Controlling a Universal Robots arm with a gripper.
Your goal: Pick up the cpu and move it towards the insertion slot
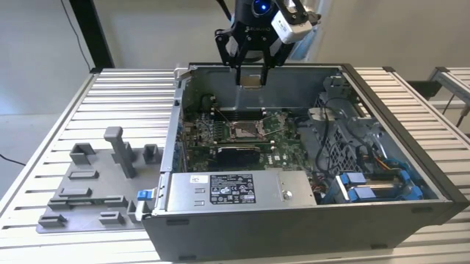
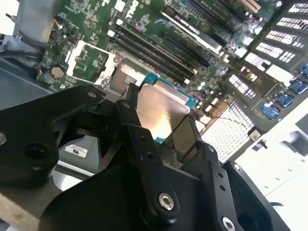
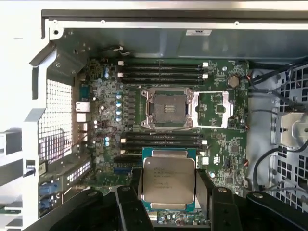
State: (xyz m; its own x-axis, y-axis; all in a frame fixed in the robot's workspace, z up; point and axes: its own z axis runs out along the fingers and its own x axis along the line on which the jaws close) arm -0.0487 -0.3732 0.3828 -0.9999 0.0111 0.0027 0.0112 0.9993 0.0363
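Desk [image 1: 125, 93]: ribbed silver aluminium-profile top. On it, at the exterior view's left, a grey plastic fixture tray [image 1: 96, 187] with upright blocks. Just beside it, to the right, an open dark grey metal computer case [image 1: 309, 220], lying on its side.

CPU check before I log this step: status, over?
Claw shut on cpu. Held above the open case, short of insertion slot. Nothing between them.
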